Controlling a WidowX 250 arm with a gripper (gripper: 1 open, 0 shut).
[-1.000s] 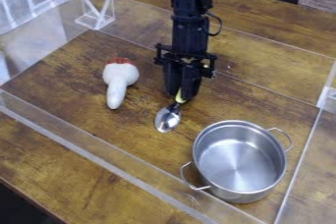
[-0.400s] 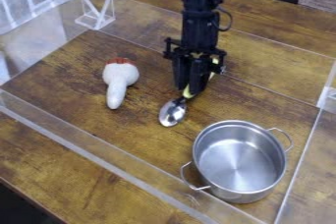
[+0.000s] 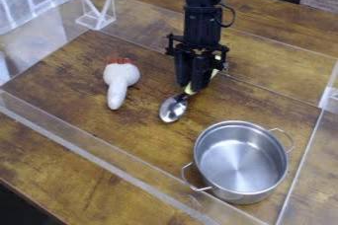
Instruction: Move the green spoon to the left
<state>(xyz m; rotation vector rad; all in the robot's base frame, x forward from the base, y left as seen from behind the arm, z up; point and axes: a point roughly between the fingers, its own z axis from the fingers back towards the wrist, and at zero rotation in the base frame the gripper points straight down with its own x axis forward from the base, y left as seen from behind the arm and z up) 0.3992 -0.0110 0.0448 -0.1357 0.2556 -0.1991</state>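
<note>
The green spoon point(image 3: 173, 109) hangs tilted near the middle of the wooden table. Its silver bowl is low and towards the front left, at or just above the wood. Its yellow-green handle runs up to the back right. My gripper point(image 3: 195, 82) points steeply down from above and is shut on the middle of that handle. The handle's tip shows past the dark fingers.
A white mushroom toy with a red cap point(image 3: 119, 82) lies left of the spoon. A steel pot point(image 3: 242, 160) stands at the front right. A clear plastic wall point(image 3: 93, 153) borders the work area, and a small clear stand point(image 3: 95, 12) sits at the back left.
The gripper keeps its hold on the handle. The spoon's bowl shows slightly higher in the picture than a second ago; so do the gripper and the handle.
</note>
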